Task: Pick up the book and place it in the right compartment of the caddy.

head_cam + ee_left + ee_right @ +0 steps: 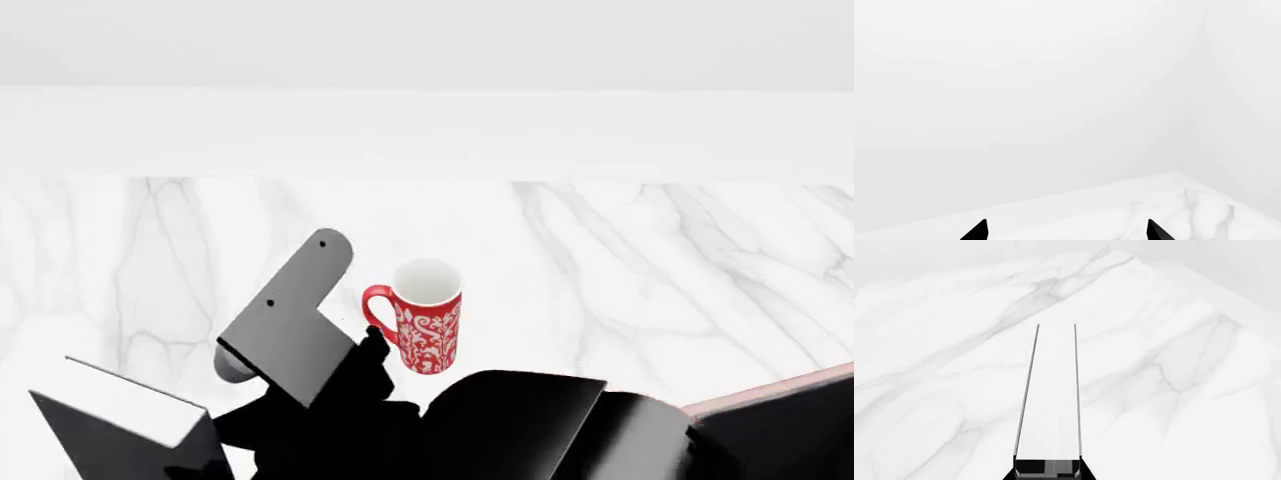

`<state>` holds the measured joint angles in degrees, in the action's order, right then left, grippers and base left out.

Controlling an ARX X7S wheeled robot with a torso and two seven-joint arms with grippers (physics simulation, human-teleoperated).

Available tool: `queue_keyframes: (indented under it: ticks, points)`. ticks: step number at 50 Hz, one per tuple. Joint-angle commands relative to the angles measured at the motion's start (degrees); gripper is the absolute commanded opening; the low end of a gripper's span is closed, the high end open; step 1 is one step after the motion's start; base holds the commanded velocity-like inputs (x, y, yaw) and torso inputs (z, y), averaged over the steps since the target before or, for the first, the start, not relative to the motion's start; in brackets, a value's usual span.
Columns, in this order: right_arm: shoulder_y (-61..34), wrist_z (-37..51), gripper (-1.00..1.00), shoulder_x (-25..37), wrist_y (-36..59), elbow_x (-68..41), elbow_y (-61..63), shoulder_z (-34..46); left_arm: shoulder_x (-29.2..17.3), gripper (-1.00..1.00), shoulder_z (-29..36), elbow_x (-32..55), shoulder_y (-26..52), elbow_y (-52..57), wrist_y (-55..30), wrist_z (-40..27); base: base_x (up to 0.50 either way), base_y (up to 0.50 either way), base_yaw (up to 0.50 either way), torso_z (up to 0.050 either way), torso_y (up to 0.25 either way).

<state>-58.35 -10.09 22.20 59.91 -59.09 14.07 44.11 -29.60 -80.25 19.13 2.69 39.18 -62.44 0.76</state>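
Right gripper [1047,471] clamped on plain black hardcover book [1051,390], white page edges facing camera. Book long axis runs straight out from jaws, toward upper centre of right wrist frame, over white marble table [1174,365]. Left gripper [1067,233] jaws apart, empty. Black caddy [781,395] with thin pinkish-copper rim at lower right of head frame, right arm's side. Compartments not visible.

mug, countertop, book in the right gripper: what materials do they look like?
All rendered, so by look only.
Mug: glazed ceramic, judging by its glossy red body with white floral print and plain white inside.
Countertop: polished white marble or an imitation of it, given the grey veining.
Book: paper pages, seen as a white edge between two thin dark covers, likely board; held by the right gripper.
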Motion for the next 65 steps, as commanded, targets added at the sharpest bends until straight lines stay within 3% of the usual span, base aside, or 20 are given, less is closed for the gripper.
queue_keyframes:
  ticks: [1, 22, 38, 53, 65]
  points:
    - [-9.48, 9.18, -1.00, -2.44, 7.74, -7.65, -1.29, -11.19, 1.08, 1.00, -0.57, -0.78, 0.22, 0.44, -0.22, 1.16, 0.00, 0.00, 0.00, 0.000, 0.000]
    - [-14.71, 18.49, -1.00, 0.36, 8.09, -9.16, -8.17, -19.70, 1.63, 1.00, -0.03, -0.76, 0.30, 0.14, 0.36, 1.04, 0.00, 0.00, 0.00, 0.000, 0.001]
    - [-12.98, 26.99, -1.00, 8.88, 7.89, -12.27, -8.40, -29.72, 1.58, 1.00, 1.00, -0.70, 0.75, 0.19, 0.36, 0.56, 0.00, 0.00, 0.00, 0.000, 0.001]
    - [-5.34, 36.96, -1.00, 20.66, 7.95, -16.88, -1.27, -41.40, 0.98, 1.00, 1.31, -0.40, 1.29, 0.60, -0.34, 0.19, 0.00, 0.00, 0.00, 0.000, 0.001]
    - [-0.70, 44.21, -1.00, 25.45, 9.11, -23.66, 2.81, -48.81, 0.75, 1.00, 1.19, -0.07, 1.67, 0.75, -0.70, 0.13, 0.00, 0.00, 0.00, 0.000, 0.002]
